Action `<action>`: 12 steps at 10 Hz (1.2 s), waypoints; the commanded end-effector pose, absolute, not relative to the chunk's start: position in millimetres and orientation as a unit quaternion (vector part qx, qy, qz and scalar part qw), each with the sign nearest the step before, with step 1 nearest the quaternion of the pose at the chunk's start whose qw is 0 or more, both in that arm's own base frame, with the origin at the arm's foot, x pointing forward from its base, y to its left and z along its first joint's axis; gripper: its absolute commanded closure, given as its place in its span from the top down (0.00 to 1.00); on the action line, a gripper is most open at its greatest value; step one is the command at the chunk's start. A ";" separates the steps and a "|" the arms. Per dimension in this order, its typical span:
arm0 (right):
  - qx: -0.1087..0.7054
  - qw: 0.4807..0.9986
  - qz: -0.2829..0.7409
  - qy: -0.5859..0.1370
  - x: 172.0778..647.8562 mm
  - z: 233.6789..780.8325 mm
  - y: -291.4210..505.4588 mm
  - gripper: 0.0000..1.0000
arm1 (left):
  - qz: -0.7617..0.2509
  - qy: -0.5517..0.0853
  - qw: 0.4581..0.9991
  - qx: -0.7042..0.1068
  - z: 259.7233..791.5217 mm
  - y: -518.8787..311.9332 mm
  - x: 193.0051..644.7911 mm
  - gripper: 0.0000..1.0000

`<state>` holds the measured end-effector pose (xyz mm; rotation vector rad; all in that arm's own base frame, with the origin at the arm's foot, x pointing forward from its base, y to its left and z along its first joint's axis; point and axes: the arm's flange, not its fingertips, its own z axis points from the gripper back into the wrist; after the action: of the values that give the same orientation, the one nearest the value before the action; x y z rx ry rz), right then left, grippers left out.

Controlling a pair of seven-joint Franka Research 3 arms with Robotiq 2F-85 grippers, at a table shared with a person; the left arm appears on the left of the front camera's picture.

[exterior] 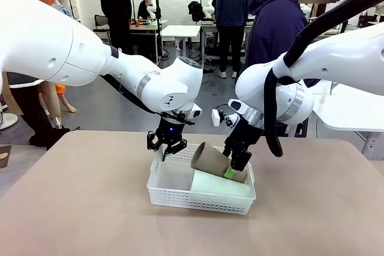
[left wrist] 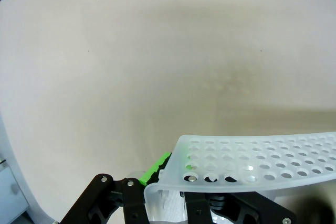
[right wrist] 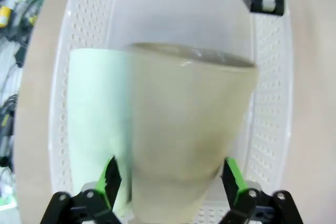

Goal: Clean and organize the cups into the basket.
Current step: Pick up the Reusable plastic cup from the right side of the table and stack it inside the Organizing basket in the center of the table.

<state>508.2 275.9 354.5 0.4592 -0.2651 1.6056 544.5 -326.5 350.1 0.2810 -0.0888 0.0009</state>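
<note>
We see the left gripper (exterior: 170, 145) pressed together on the far left rim of the basket (exterior: 198, 201). It pinches the white wall full of holes between its green pads. We think it holds on there so the basket cannot slide on the table (exterior: 72, 208) while a cup goes in.

The mint green cup (exterior: 219, 183) lies on its side inside the basket, along the near wall. We think that one is done.

The tan cup (exterior: 209, 158) is inside the basket too, at the far side, just behind the mint green cup. It leans on its side, with its open mouth toward the basket's left end and its bottom toward the right end. The right gripper (exterior: 236, 169) hangs over the basket's right end, with the cup's bottom between its fingers. In the right wrist view its green pads (right wrist: 111, 178) stand spread, one on each side of the cup, with a little gap on each side. So we think it is letting the cup go and not squeezing it. The cup looks blurry there, so it may be on the move. We guess it will end up lying beside the mint green cup.

We find no words or labels on the cups or the basket. The left arm has a small dark mark on its round joint above the basket, too small for us to read.
</note>
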 end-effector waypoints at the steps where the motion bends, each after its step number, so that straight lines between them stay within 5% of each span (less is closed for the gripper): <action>1: 0.199 0.659 0.713 -0.130 508.8 368.9 271.4 1.00 | -0.002 -0.047 0.988 0.146 349.6 -324.0 543.6 0.00; 7: 0.301 0.624 0.652 -0.308 430.3 452.2 72.7 1.00 | -0.002 -0.047 0.988 0.146 349.6 -324.0 543.6 0.00; 12: 0.362 0.601 0.527 -0.479 401.3 412.1 -105.3 1.00 | -0.002 -0.047 0.988 0.146 349.6 -324.0 543.6 0.00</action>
<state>390.1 -93.5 423.8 0.7736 -1.0106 1.2594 544.6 -326.6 350.0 0.2810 -0.0888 0.0008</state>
